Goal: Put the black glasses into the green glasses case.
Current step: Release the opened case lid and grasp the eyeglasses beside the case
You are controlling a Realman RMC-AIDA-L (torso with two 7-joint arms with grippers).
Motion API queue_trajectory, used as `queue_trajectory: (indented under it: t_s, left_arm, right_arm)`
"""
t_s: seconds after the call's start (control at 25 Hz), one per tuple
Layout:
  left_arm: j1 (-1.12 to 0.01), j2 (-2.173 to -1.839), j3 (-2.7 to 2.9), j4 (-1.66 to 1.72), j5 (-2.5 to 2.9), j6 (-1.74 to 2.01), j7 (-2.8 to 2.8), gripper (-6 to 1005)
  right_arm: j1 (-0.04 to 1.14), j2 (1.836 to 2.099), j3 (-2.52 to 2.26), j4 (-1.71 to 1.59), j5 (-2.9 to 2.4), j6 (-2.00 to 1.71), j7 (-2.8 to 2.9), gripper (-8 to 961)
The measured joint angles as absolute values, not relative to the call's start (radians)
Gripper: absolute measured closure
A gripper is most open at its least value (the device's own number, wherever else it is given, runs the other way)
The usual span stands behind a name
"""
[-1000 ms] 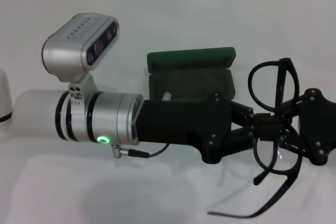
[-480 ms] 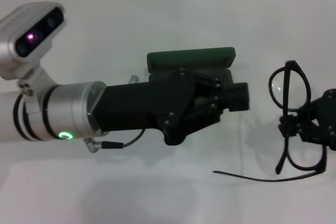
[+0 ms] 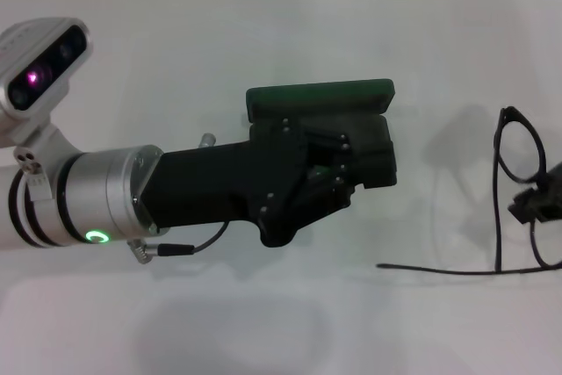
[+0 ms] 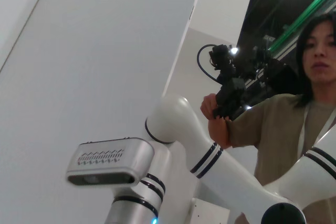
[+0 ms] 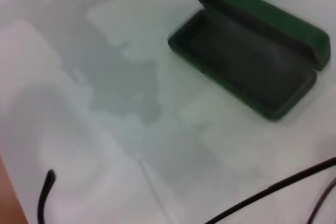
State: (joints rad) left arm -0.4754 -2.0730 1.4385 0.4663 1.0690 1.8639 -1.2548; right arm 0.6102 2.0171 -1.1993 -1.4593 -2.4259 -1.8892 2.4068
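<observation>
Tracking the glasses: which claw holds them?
The right claw, at the right edge, grips the black glasses; the left claw hovers over the green glasses case.

A plain white bench (image 3: 290, 32) carries the green glasses case (image 3: 320, 97), which lies open directly on it with its lid raised at the far side and its dark lining showing.

Dark green glasses case (image 3: 320, 94) with a dark lining, black glasses (image 3: 518, 191) in thin black frame, on a plain white tabletop (image 3: 263, 24). Left gripper (image 3: 351, 169) is matte black, its wrist silver with a green light.
</observation>
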Motion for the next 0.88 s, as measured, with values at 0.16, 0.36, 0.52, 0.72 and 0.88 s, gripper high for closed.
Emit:
queue_trajectory:
  t_s: [0.16,0.36,0.52,0.72,0.88]
  left_arm:
    - [-0.471,-2.075,1.439,0.463,1.072,1.862,-1.250,947]
    - [-0.466,-2.078,1.439,0.462,1.072,1.863,-1.249,947]
    - [-0.462,-2.079,1.439,0.462,1.072,1.860,-1.248,947]
    - [-0.462,-2.084,1.441,0.462,1.084,1.855,-1.242,947]
    - [-0.462,-2.086,1.440,0.453,1.094,1.852,-1.229,947]
  right_arm:
    - [0.652,2.022,-1.242,-1.395,-2.521,-1.886,2.411,855]
    - [0.669,2.023,-1.254,-1.336,-2.581,-1.880,2.433,855]
    - [0.669,2.019,-1.260,-1.332,-2.599,-1.864,2.432,855]
    - [0.651,2.015,-1.276,-1.323,-2.640,-1.831,2.418,854]
    - [0.628,2.013,-1.293,-1.315,-2.663,-1.809,2.413,779]
